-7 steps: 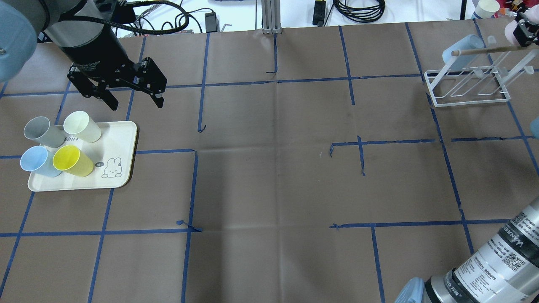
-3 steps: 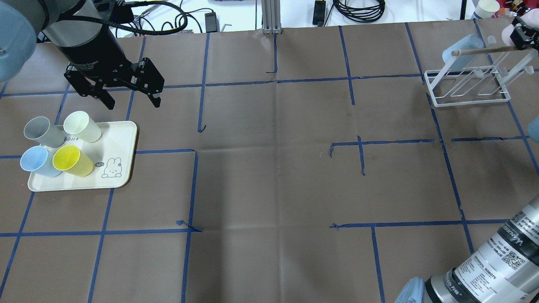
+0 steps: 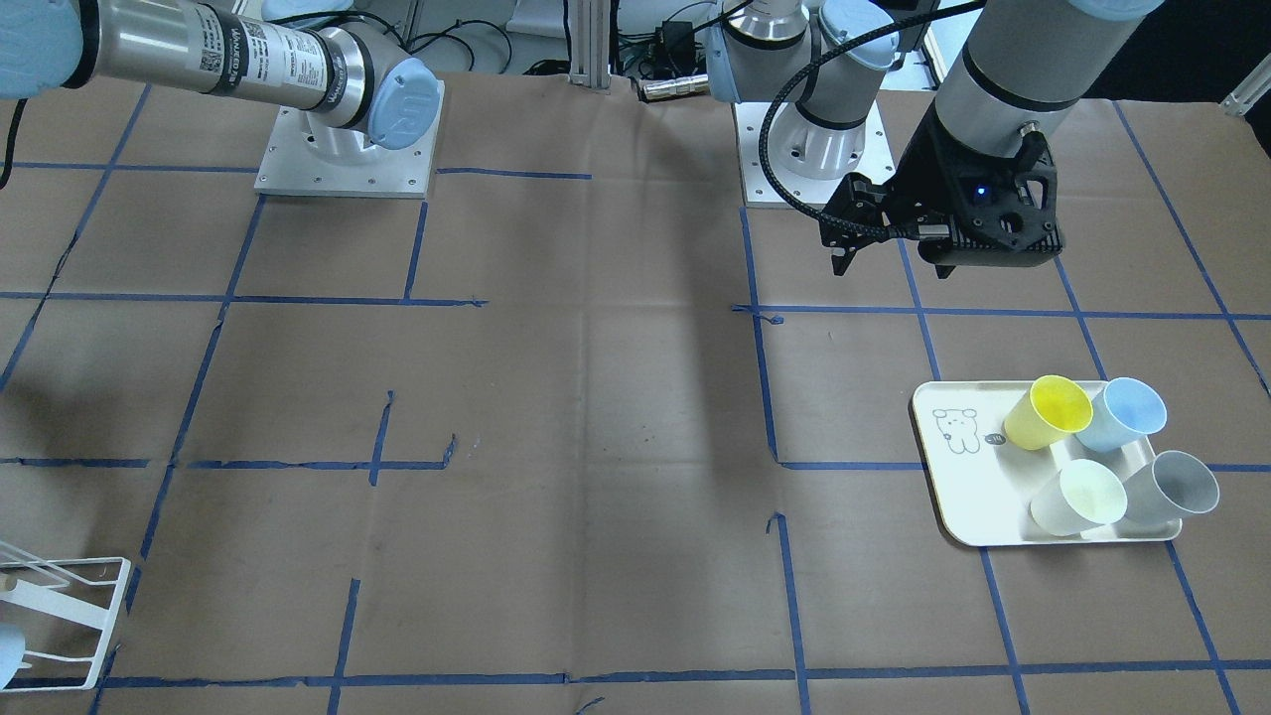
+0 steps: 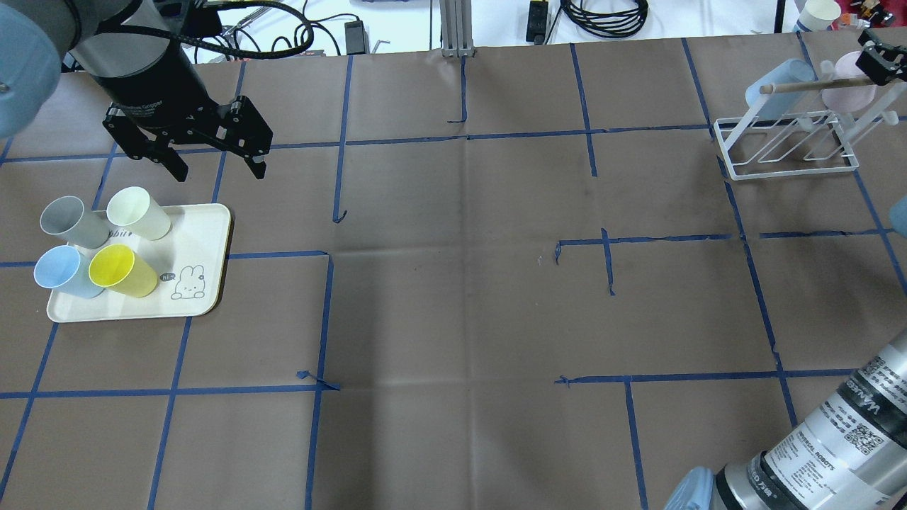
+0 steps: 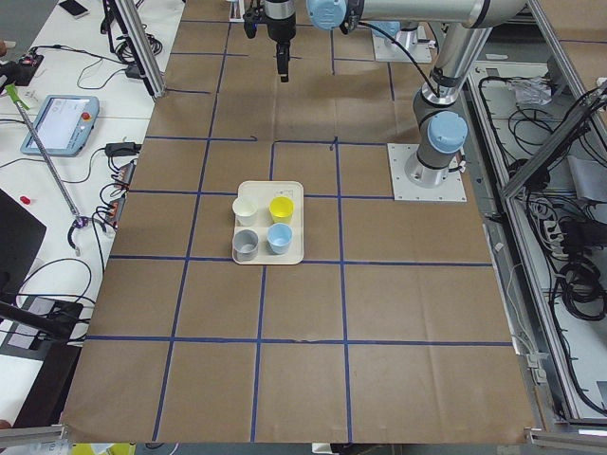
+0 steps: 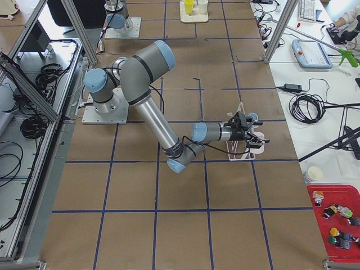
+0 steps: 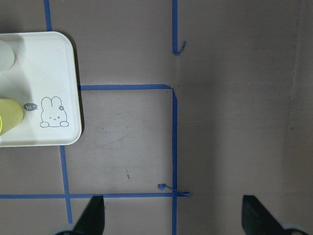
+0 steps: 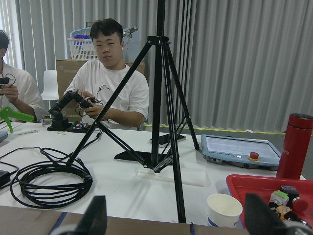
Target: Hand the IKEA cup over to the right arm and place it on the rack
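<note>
IKEA cup [image 4: 847, 95]: pale pink, on the rack [image 4: 793, 171] at the table's 2 o'clock in the overhead view. It sits at 3 o'clock of a pale blue cup [image 4: 779, 85] on the same rack, and a wooden rod [image 4: 808, 86] crosses in front of both.

Right gripper [image 4: 879, 62]: at 1 o'clock of the pink cup, just beside it; whether it touches cannot be told. Its wrist view shows the fingers [image 8: 98, 215] spread wide with nothing between them. The right arm [image 4: 836, 439] enters at 5 o'clock.

Left gripper [image 4: 220, 172]: spread wide and holding nothing, above bare table at 12 o'clock of the tray [image 4: 205, 234]. Its fingers [image 7: 95, 215] frame only paper and blue tape.

Tray contents: grey cup [image 4: 67, 219], cream cup [image 4: 138, 211], blue cup [image 4: 60, 273] and yellow cup [image 4: 117, 269], all upright, packed at the tray's 9 o'clock end.

Change against one second ago: the pink cup was higher, at the frame's 2 o'clock edge by the gripper, and now sits lower, against the rack. The left gripper has hardly moved. The tray and its four cups are unmoved.
</note>
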Robot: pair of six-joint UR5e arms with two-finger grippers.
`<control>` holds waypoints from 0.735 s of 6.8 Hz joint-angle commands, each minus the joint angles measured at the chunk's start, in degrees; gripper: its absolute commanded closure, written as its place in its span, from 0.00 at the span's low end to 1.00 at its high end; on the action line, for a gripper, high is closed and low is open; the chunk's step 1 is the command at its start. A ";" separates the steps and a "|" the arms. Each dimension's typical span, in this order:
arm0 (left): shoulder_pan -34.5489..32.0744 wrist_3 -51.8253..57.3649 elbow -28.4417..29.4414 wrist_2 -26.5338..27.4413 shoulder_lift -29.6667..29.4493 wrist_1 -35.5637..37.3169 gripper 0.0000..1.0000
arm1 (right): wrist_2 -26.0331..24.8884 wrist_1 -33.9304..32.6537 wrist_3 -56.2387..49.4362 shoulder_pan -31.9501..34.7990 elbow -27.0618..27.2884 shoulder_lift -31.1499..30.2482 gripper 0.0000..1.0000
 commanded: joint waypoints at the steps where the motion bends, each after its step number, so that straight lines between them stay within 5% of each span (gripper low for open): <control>1: 0.00 -0.78 -0.47 0.00 0.06 2.00 0.01 | -0.09 0.51 0.06 0.02 0.03 -0.27 0.00; 5: 0.00 -1.40 -0.56 0.00 -0.12 2.27 0.00 | -0.36 9.55 -0.56 0.29 0.29 -6.66 0.00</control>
